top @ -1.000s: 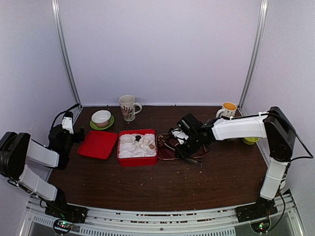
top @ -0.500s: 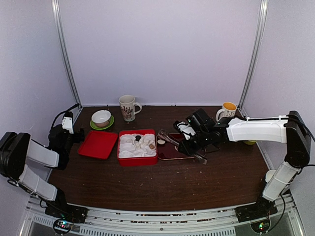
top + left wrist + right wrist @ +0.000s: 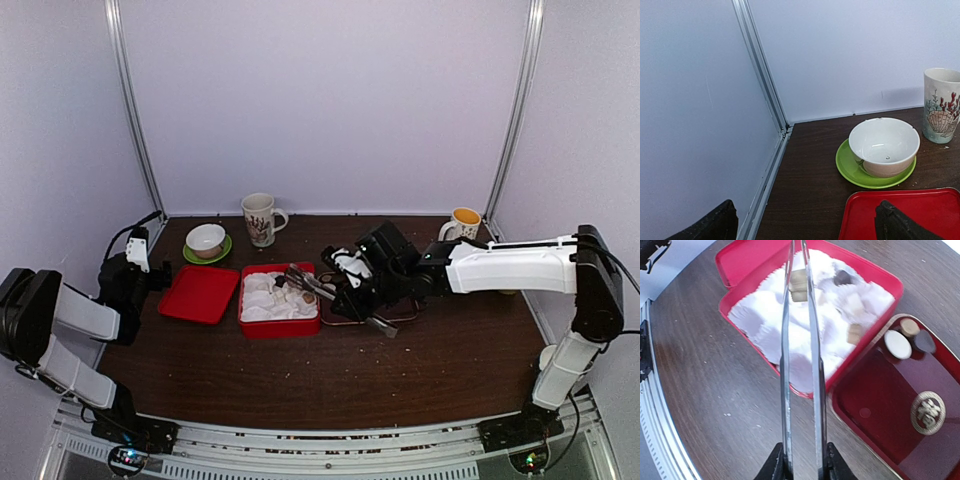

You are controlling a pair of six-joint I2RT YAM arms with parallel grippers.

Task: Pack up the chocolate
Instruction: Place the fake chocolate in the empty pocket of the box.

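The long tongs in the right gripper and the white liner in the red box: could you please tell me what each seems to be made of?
The long silvery tongs look like polished metal: thin, bright arms with mirror-like reflections. The white moulded liner looks like thin matt plastic or paper, softly creased into cups; I cannot tell which.

My tongs [image 3: 785,365], clamped in my right gripper [image 3: 802,462], reach over the red box [image 3: 280,327]; its wall, the white insert [image 3: 765,320] and the dark red tray [image 3: 875,415] just beside it lie under them, though I cannot judge the clearance. Ahead of my left gripper [image 3: 807,225], spread wide, the red lid [image 3: 940,210], bowl [image 3: 884,145] and mug [image 3: 942,107] crowd the far-left corner, while bare table [image 3: 330,380] lies free toward the bases.
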